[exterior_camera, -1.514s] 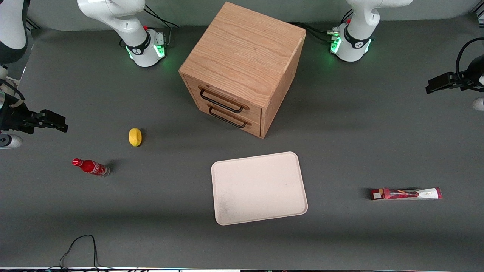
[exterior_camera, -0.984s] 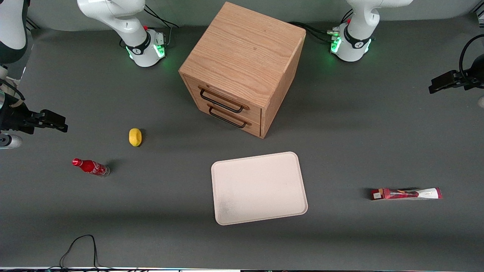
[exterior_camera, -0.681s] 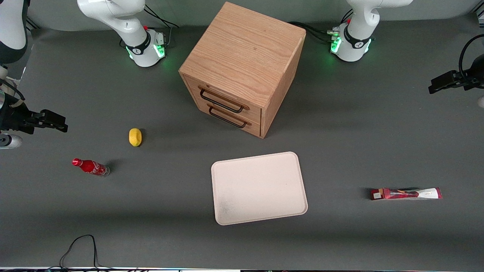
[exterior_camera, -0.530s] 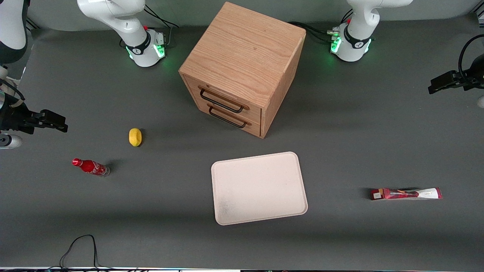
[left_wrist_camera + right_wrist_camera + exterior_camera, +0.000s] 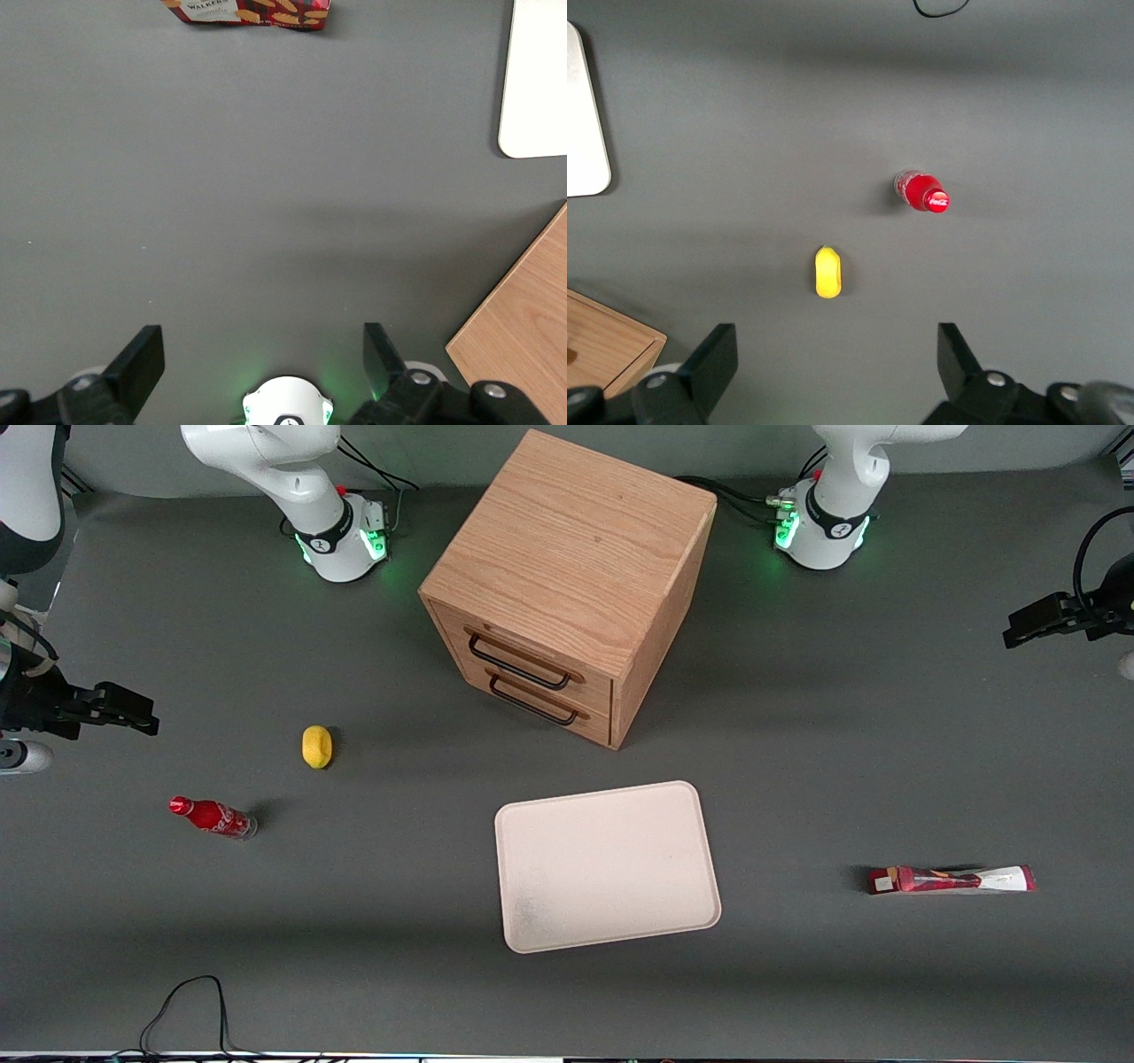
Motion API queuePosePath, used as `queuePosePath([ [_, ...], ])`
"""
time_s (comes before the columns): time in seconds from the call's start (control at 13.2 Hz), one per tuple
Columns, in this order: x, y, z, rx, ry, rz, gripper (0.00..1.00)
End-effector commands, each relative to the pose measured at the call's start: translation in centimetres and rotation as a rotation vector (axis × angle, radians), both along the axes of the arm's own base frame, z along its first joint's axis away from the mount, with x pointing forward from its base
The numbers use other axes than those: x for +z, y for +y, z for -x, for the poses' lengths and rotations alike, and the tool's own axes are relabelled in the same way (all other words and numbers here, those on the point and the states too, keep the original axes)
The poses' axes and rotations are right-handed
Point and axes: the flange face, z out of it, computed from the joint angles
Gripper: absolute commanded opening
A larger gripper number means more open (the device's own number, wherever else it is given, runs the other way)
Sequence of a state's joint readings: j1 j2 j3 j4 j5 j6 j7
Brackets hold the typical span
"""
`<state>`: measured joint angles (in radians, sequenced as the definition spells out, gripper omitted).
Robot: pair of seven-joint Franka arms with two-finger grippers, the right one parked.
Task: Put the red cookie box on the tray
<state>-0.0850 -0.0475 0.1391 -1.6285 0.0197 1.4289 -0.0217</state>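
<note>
The red cookie box [image 5: 951, 880] is seen lying flat on the grey table [image 5: 842, 762], well apart from the tray [image 5: 607, 865], toward the working arm's end. The gripper [image 5: 263, 363] is held above bare table, fingers [image 5: 142, 359] spread wide, nothing between them.

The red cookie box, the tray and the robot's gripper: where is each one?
red cookie box [image 5: 951, 880]: front view, middle of the carton.
tray [image 5: 608, 866]: front view, bare middle of its floor.
gripper [image 5: 263, 352]: left wrist view, gap midway between its open jaws.
</note>
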Motion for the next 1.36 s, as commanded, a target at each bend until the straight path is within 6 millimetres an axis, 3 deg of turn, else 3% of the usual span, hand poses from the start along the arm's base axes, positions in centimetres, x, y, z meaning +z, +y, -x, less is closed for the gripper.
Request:
queuePosePath([
  [0.0, 0.7, 0.1, 0.0, -0.016, -0.03, -0.015, 1.0],
  [0.45, -0.1, 0.3, -2.0, -0.091, -0.019, -0.028, 1.0],
  [0.76, -0.8, 0.3, -3.1, -0.264, -0.008, -0.007, 1.0],
  [0.91, -1.3, 0.4, -5.3, -0.36, 0.003, -0.037, 0.99],
  [1.29, -5.8, 2.3, -13.0, -0.749, -0.002, -0.057, 0.99],
])
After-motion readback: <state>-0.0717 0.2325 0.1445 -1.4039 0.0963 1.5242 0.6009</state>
